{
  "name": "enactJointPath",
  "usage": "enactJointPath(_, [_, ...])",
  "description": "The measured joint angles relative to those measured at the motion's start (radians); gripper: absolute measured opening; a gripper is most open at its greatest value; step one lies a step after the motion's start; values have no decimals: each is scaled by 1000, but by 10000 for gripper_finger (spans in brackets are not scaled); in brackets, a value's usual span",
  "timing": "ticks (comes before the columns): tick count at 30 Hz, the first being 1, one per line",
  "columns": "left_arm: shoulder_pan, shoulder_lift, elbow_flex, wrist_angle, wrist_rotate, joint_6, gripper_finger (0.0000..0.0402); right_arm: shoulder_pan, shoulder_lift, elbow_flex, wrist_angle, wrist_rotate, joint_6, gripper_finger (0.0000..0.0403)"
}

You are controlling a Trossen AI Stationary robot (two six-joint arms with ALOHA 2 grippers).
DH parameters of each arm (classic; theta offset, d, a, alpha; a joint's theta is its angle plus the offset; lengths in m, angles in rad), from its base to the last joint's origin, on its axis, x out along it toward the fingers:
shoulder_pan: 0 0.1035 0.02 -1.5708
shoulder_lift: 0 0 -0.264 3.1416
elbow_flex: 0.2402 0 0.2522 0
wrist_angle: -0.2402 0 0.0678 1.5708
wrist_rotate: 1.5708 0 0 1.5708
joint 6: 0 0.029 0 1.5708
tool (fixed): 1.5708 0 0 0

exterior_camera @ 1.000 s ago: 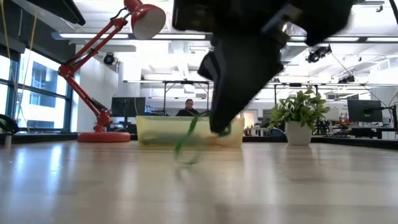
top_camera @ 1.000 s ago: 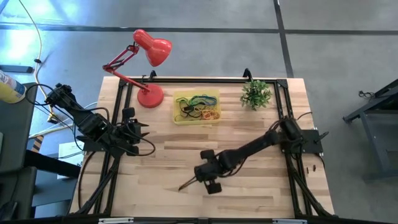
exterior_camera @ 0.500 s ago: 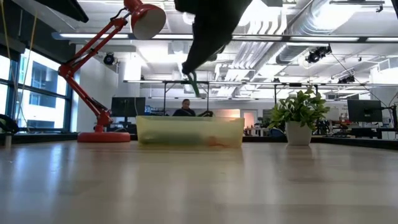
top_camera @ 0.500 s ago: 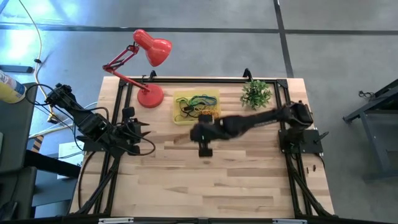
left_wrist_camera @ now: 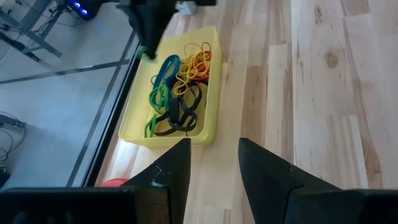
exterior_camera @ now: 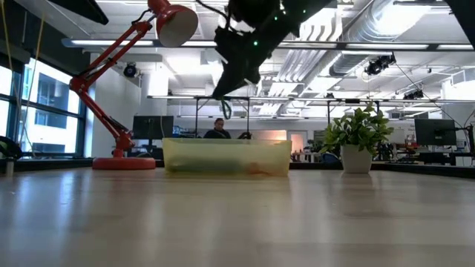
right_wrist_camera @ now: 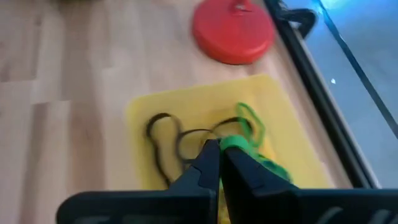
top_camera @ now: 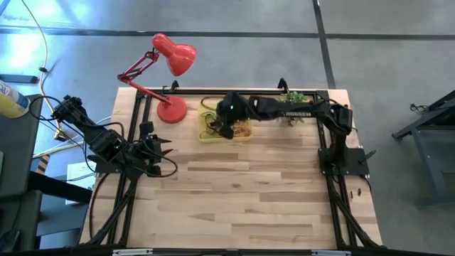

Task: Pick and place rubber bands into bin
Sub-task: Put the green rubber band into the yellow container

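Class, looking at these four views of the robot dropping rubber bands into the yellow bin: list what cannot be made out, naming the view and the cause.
- High view: the right gripper covers part of the bin; bands beneath it are hidden.
- Low view: the bin's translucent wall blurs its contents; the green rubber band hanging from the right gripper is too small to trace.
- Right wrist view: the fingers hide the bin's near part.
- Left wrist view: the left gripper is cut off by the picture's edge.
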Motion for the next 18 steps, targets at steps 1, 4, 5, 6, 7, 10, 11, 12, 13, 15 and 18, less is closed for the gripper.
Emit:
enactJointPath(1, [0,0,0,0,-1,0,124,-16,6,0,13,-7,0,1])
enactJointPath(4, [0,0,0,0,-4,0,124,-51,14,0,39,-33,8,1])
enactJointPath(5, [0,0,0,0,-5,0,124,-59,23,0,56,-42,9,1])
enactJointPath(6, [0,0,0,0,-7,0,124,-66,26,0,79,-50,11,0])
enactJointPath(7, [0,0,0,-1,-11,0,124,-72,29,0,87,-56,12,0])
enactJointPath(10, [0,0,0,-1,-22,0,124,-82,50,0,132,-64,18,0])
enactJointPath(11, [0,0,0,-1,-28,0,124,-86,60,0,138,-66,24,0])
enactJointPath(12, [0,0,0,0,-33,0,124,-87,68,0,147,-74,36,0])
enactJointPath(13, [0,0,0,0,-34,0,124,-89,79,0,160,-84,44,0])
enactJointPath(15, [0,0,0,1,-36,0,124,-92,101,0,172,-95,55,0])
enactJointPath(18, [0,0,0,5,-36,0,124,-92,136,0,198,-98,78,0])
